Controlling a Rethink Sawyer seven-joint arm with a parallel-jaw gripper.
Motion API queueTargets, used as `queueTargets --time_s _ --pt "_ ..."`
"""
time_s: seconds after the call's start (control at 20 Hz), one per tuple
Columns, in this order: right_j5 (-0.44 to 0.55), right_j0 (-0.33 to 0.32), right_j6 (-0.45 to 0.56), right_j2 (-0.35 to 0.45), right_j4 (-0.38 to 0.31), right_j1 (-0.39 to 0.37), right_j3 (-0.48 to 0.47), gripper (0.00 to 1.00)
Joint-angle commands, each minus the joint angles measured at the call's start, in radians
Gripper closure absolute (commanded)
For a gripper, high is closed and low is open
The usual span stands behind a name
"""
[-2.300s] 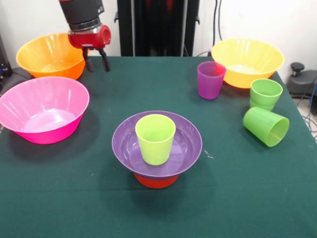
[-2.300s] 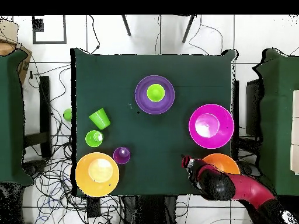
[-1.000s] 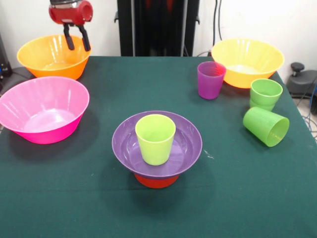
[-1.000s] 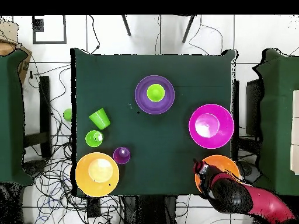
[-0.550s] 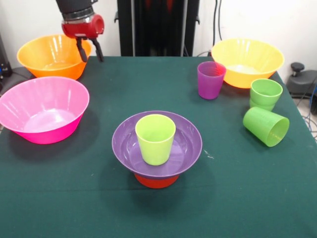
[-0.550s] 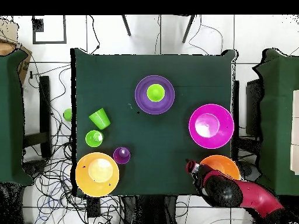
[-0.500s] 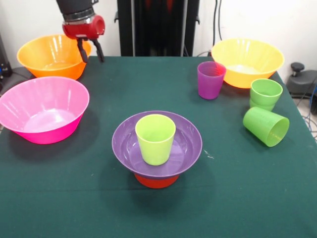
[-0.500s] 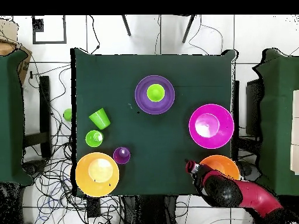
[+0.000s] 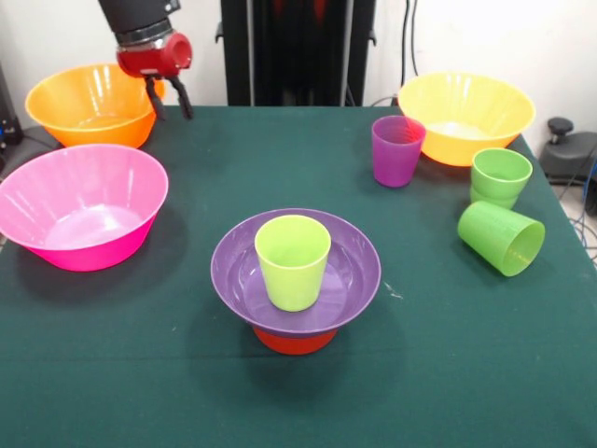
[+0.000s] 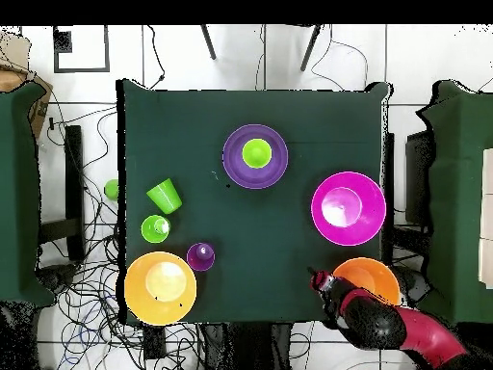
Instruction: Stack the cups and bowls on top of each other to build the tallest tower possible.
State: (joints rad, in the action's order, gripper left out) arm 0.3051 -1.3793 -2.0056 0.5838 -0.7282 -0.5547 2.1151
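Note:
The tower stands mid-table: a small orange bowl (image 9: 295, 340) upside down, a purple bowl (image 9: 347, 271) on it, and a yellow-green cup (image 9: 293, 261) upright inside. My gripper (image 9: 167, 98) hangs open at the right rim of the far-left orange-yellow bowl (image 9: 89, 107), one finger right at that rim and nothing between the fingers. A big pink bowl (image 9: 82, 205) sits in front of it. At the far right are another orange-yellow bowl (image 9: 465, 117), a purple cup (image 9: 396, 149), an upright green cup (image 9: 500, 177) and a green cup lying on its side (image 9: 501, 237). From overhead, my gripper (image 10: 318, 280) is beside the orange-yellow bowl (image 10: 371, 277).
The orange-yellow bowl by my gripper sits at the table's corner, close to two edges. Overhead, a small green thing (image 10: 112, 189) lies off the table beside the green cups (image 10: 165, 196). Cables cover the floor around the table (image 10: 193, 125).
My gripper lifted over the left orange-yellow bowl, then came back down at its right rim. That bowl has slid slightly left in the front view. Everything else is unmoved.

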Motion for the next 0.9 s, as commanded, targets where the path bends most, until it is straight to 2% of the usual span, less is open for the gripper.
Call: queueTargets --time_s 0.05,0.25,0.5,0.55,0.7,0.9 --pt "0.159 -0.037 0.203 0.098 0.008 -0.058 0.000 0.00" --pt "0.209 -0.071 0.202 0.153 0.063 -0.149 0.060 0.00" --pt "0.217 -0.107 0.180 0.204 0.090 -0.256 0.135 0.00" --pt "0.232 -0.119 0.179 0.227 0.120 -0.309 0.163 0.00" --pt "0.263 -0.141 0.175 0.278 0.187 -0.403 0.214 0.00" --pt "0.285 -0.155 0.177 0.310 0.215 -0.430 0.230 0.00"
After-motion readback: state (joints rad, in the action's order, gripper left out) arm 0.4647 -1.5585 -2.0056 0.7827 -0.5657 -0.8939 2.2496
